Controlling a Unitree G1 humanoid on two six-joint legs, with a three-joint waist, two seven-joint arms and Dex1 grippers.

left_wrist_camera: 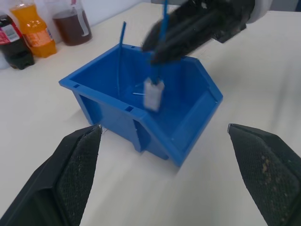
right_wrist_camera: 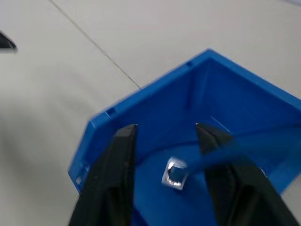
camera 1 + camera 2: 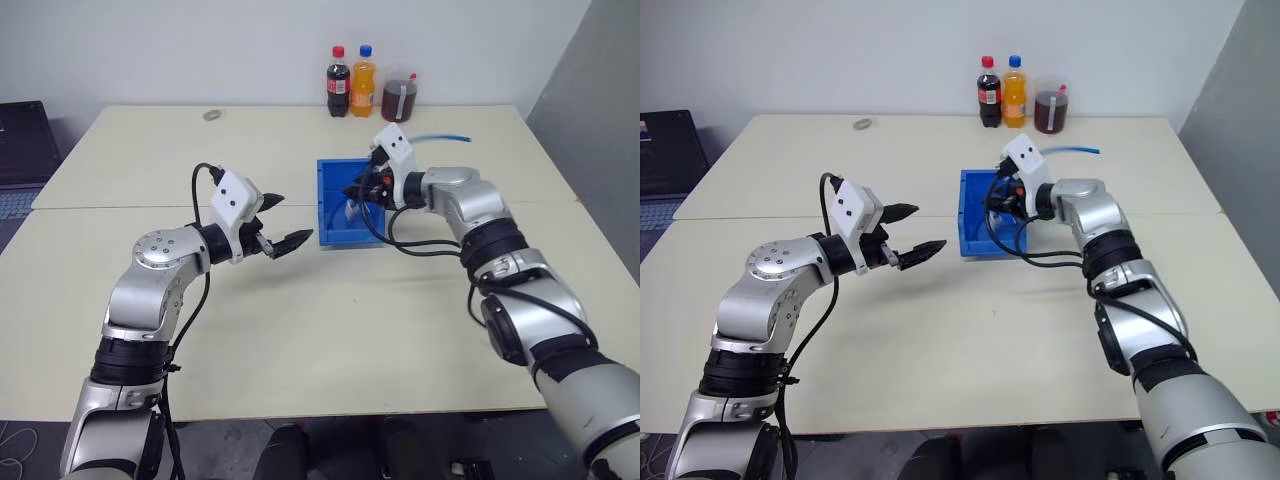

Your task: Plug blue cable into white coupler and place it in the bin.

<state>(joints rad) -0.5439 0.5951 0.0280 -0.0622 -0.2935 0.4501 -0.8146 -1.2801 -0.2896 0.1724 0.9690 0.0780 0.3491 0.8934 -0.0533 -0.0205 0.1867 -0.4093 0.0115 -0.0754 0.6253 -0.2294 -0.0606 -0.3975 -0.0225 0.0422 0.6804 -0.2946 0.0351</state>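
**Two parts joined, hanging over the bin**

One tiny white boxy plastic coupler [image 1: 153, 94] hangs plugged on the thin light-blue network cable [image 1: 161, 28], inside the bright blue rectangular plastic bin [image 3: 331, 232], which sits at the table's centre, to the right of the left gripper. Both look feather-light; the cable is limp and springy, the coupler hard and slick, so I'd judge the cable just above the plug the best hold. The right gripper [image 2: 165, 136] has its fingers parted, the cable against one finger; whether it truly grips, I cannot tell. The left gripper [image 3: 282, 223] gapes wide, empty.

Head high; wrists near bin [image 1: 141, 122], blurred.
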